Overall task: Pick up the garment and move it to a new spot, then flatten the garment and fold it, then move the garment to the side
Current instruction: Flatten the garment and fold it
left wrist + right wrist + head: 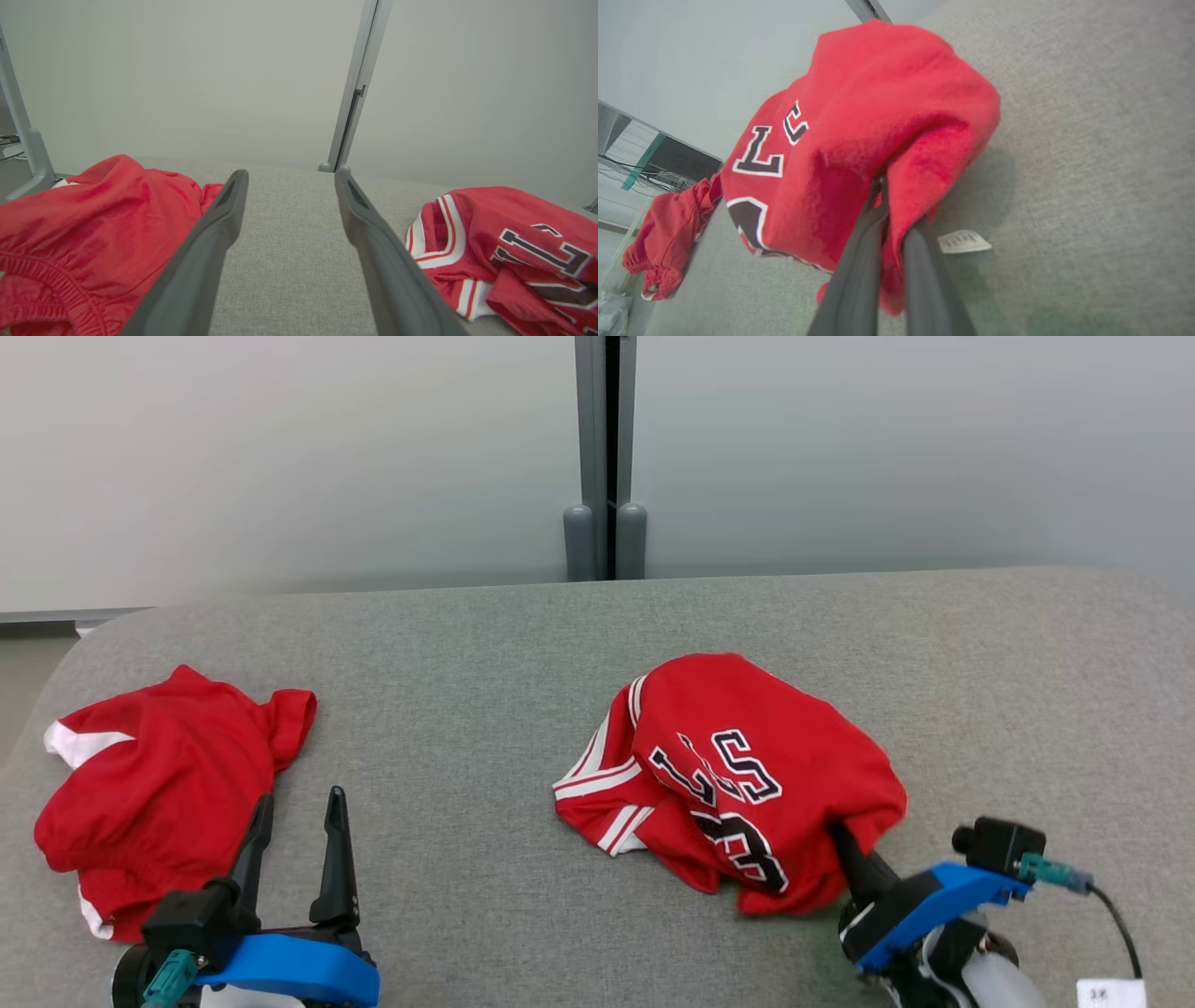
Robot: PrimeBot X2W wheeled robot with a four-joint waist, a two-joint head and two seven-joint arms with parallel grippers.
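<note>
The garment [747, 756] is a crumpled red jersey with dark white-edged lettering and white striped trim, lying right of centre on the grey cloth surface [467, 653]. My right gripper [845, 840] reaches into its near right edge, fingertips buried in the fabric. In the right wrist view the two fingers [859, 261] stand close together, shut on a fold of the garment [878, 116]. My left gripper [301, 798] stands open at the lower left with nothing between its fingers [205, 242]; the garment [514, 242] lies to its right.
Red shorts with white trim [159, 793] lie bunched at the left, just beside my left gripper. A grey post [605, 457] rises behind the far edge. A small white tag [964, 241] sticks out from the jersey.
</note>
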